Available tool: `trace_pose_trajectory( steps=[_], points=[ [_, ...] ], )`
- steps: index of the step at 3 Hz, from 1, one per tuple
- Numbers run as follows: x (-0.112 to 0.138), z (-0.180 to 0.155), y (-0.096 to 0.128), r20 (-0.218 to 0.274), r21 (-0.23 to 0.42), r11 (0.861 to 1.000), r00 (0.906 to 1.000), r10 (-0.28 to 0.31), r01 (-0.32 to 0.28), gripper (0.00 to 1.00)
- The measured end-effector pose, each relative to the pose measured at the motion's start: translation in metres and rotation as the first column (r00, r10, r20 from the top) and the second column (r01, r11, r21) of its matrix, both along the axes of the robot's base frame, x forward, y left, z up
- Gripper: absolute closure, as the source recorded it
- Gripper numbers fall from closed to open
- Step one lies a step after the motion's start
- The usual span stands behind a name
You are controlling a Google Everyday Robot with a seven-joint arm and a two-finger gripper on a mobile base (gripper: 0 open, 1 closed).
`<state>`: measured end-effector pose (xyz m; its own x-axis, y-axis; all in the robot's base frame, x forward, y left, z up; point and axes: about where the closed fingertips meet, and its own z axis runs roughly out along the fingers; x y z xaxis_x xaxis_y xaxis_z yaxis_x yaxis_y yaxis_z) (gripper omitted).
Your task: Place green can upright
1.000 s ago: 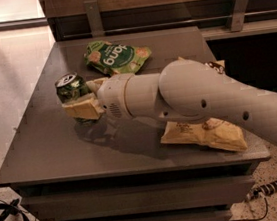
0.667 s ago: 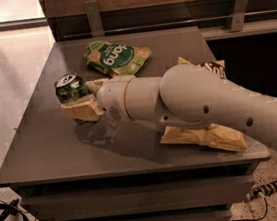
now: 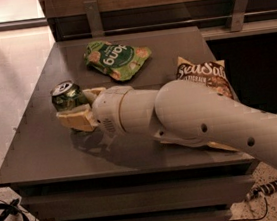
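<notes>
The green can (image 3: pixel 66 96) is at the left side of the dark table (image 3: pixel 44 159), tilted, with its silver pull-tab end facing up and toward the camera. My gripper (image 3: pixel 79 107) reaches in from the right and is shut on the green can. One cream finger (image 3: pixel 77 120) lies in front of the can's body and the other (image 3: pixel 94 94) is behind it. The can seems held just above the tabletop, with a shadow under the gripper. My thick white arm (image 3: pixel 189 116) crosses the middle of the table and hides the surface behind it.
A flat green snack bag (image 3: pixel 116 59) lies at the back centre. A brown-and-cream chip bag (image 3: pixel 204 76) lies at the right, partly under my arm. A wooden wall with metal brackets (image 3: pixel 93 17) runs behind the table. The table's left and front edges drop to the floor.
The gripper and the can have shifted slightly toward the front left. The arm has swung lower, so more of the chip bag at the right shows. The can stays between the fingers.
</notes>
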<state>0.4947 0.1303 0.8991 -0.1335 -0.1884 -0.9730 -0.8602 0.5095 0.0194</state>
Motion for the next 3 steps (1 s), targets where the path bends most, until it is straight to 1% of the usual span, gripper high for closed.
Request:
trace_pose_trajectory(
  steps=[1,2,3],
  points=[
    [-0.008,-0.001,0.007,-0.002,0.010,1.000,0.9998,-0.018,0.018,1.00],
    [-0.008,0.004,0.007,-0.003,0.044,0.998,0.9988,-0.050,0.050,1.00],
    [-0.003,0.014,0.005,0.010,0.084,0.993,0.9967,-0.080,0.079,1.00]
  ],
)
